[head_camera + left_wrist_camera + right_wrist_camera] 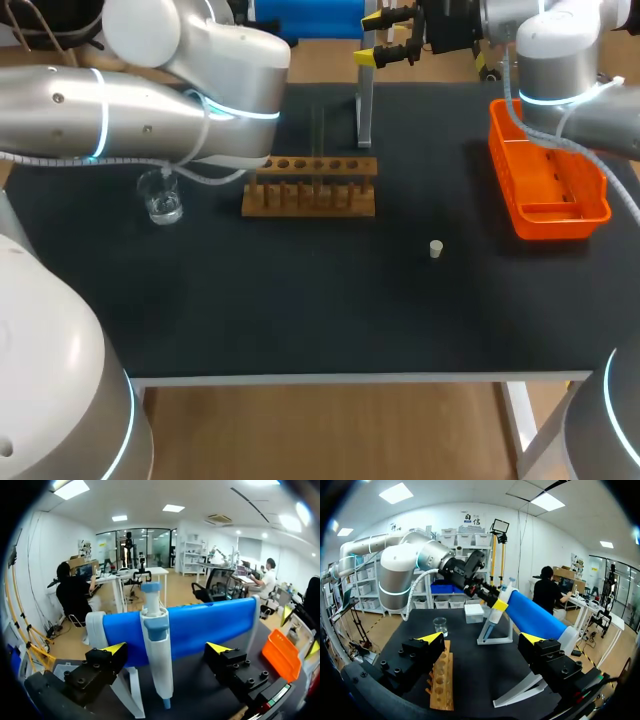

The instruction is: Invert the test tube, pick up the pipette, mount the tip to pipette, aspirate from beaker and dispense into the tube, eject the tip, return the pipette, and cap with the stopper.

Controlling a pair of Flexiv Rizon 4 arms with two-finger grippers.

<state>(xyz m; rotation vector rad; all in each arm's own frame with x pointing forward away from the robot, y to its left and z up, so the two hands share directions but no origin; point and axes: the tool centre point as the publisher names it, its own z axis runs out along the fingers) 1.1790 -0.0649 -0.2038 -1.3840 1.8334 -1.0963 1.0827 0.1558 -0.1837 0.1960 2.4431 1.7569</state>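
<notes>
The white-and-blue pipette (pixel 157 650) hangs upright on the blue bar of its stand (pixel 210 625). My left gripper (pixel 167 650) is open around it, with a clear gap at each finger. From the right wrist, that left gripper (pixel 492 600) shows at the pipette (pixel 492 622); in the head view my left arm hides both. My right gripper (pixel 372 38) hangs open and empty high over the table's back. The wooden rack (pixel 310 188) holds what looks like a clear tube (pixel 318 130). The beaker (pixel 160 197) stands left of the rack. The white stopper (pixel 436 249) lies alone to its front right.
An orange basket (pixel 550 215) sits at the right side of the table. The stand's white leg (pixel 365 105) rises just behind the rack's right end. My left arm spans the back left, above the beaker.
</notes>
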